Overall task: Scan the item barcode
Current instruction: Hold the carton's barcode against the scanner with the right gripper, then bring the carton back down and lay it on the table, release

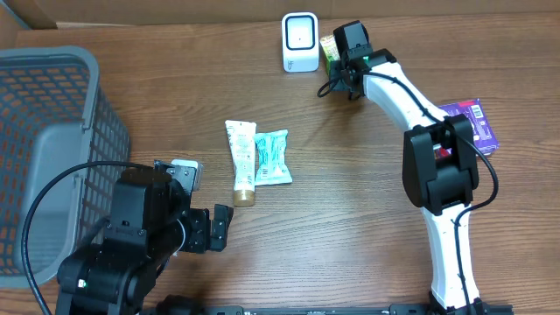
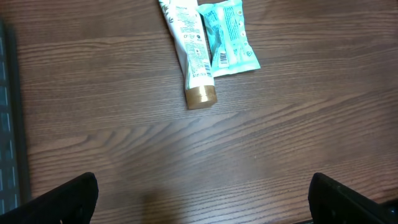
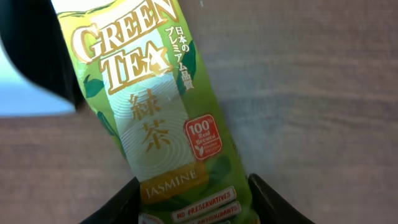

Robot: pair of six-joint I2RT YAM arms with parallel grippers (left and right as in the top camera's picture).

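Closest to me, my left gripper (image 1: 208,197) hangs spread wide and empty over bare table. Past it lie the tube (image 1: 241,162) and packet (image 1: 273,156), side by side. Farthest out, my right gripper (image 3: 196,202) pinches the tea box (image 3: 161,124) by its lower end, just beside the scanner (image 1: 300,41). I see only the printed front and no barcode. I judge the job is to roll the box until its code faces the scanner window, hold steady, and leave the bars uncovered.
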